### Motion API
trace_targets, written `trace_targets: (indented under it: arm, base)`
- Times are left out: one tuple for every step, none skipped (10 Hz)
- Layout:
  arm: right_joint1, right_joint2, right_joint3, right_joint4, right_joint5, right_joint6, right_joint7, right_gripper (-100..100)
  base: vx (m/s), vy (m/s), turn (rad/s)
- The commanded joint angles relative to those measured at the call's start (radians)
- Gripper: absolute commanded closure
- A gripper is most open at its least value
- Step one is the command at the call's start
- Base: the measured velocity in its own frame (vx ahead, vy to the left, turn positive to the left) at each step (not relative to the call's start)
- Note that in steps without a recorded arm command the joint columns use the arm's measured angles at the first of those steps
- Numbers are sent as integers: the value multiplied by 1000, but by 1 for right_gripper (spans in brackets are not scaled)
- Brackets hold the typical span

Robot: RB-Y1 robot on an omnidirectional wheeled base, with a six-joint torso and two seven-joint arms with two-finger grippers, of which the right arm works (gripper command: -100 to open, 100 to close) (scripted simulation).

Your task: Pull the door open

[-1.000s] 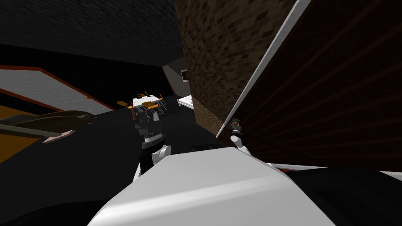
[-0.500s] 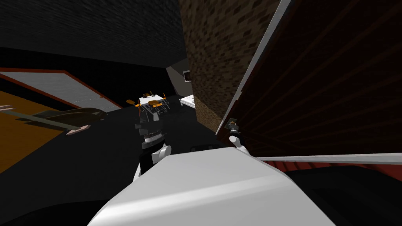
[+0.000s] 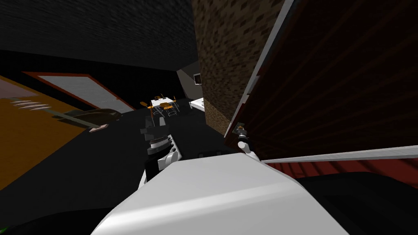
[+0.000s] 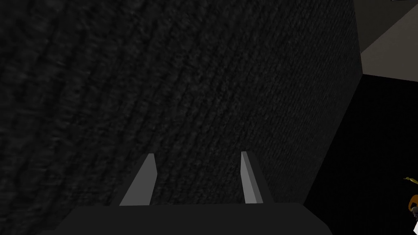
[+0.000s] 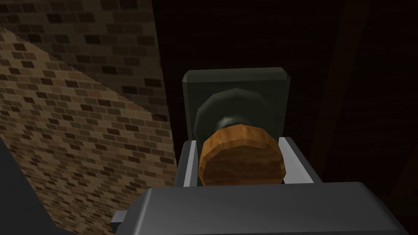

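Door [image 3: 347,81] | your right gripper [image 5: 240,142] clamps its wooden knob [image 5: 241,161] | your left gripper [image 4: 198,157], away from the door, fingers spread

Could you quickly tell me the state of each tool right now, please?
Left tool: open, holding nothing.
Right tool: shut on the wooden door knob.

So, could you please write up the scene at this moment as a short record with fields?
door: dark brown panel with a light grey edge, beside the brick wall
knob: round, wood-coloured, on a dark backplate
right gripper: at the knob, fingers pressing its two sides
left gripper: raised in front of the chest, fingers apart, holding nothing
task state: grip is on the knob; how far the door has swung cannot be told
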Motion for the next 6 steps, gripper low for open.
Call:
trace_targets:
  arm:
    - [8,-10,26,-13,7,-1,-15,100]
    - [11,-15,36,-17,10,-2,-21,100]
    - [14,-22,48,-23,14,-2,-29,100]
    - [16,-27,58,-27,16,-3,-35,100]
    - [17,-21,53,-20,14,0,-30,100]
    - [22,-33,71,-23,18,-1,-43,100]
  base:
    - [-265,-21,109]
    - [-275,9,103]
    - [-255,-32,86]
    - [-215,-65,101]
    - [-89,-22,43]
    - [-152,8,134]
